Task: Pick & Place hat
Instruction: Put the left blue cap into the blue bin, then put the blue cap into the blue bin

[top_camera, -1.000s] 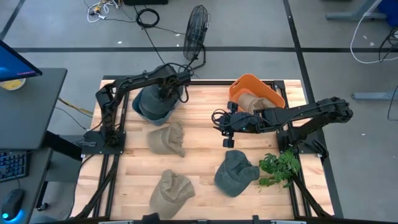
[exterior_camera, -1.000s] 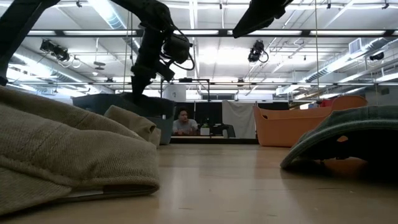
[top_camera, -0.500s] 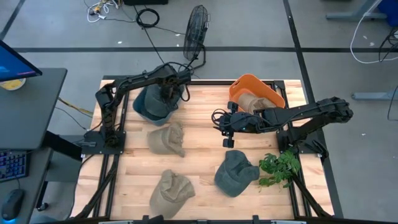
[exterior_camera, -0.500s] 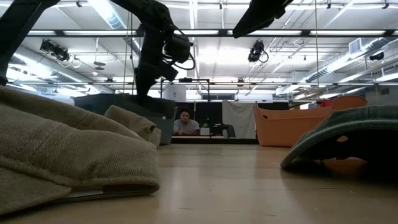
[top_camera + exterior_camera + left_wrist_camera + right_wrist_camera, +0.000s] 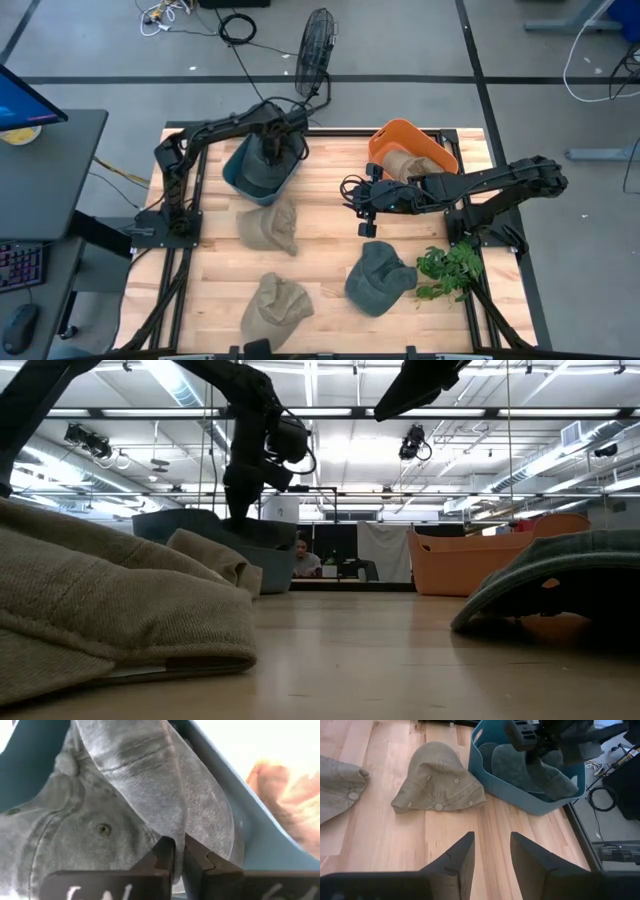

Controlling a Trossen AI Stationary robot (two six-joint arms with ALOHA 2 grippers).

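High view: left gripper (image 5: 277, 148) sits over the blue bin (image 5: 238, 178) at the table's back left, down inside it on the grey-blue hat (image 5: 262, 170) that lies in the bin. Right gripper (image 5: 361, 206) hovers mid-table, just in front of the orange basket (image 5: 437, 155) (tan cloth inside). Tan hat (image 5: 268, 225) lies just in front of the blue bin, a second tan hat (image 5: 272, 308) at the front edge, a dark green hat (image 5: 378, 278) front right, green plant sprig (image 5: 449, 267) beside it.

Low view: left arm drops into the blue bin (image 5: 195, 525); orange basket (image 5: 480, 560) off to the right, tan hat (image 5: 110, 600) fills the near left, dark green hat (image 5: 560, 585) near right. A person shows in the room behind, partly hidden by the bin.

Left wrist view: fingers (image 5: 162, 856) pinched nearly together on a fold of the grey-blue hat (image 5: 125, 800) (brim caught between them), bin wall (image 5: 240, 820) alongside.

Right wrist view: right gripper (image 5: 491, 851) spread apart, holding nothing, above bare wood. Ahead of it: tan hat (image 5: 437, 787), blue bin (image 5: 530, 800) with the left gripper (image 5: 535, 757) in it.
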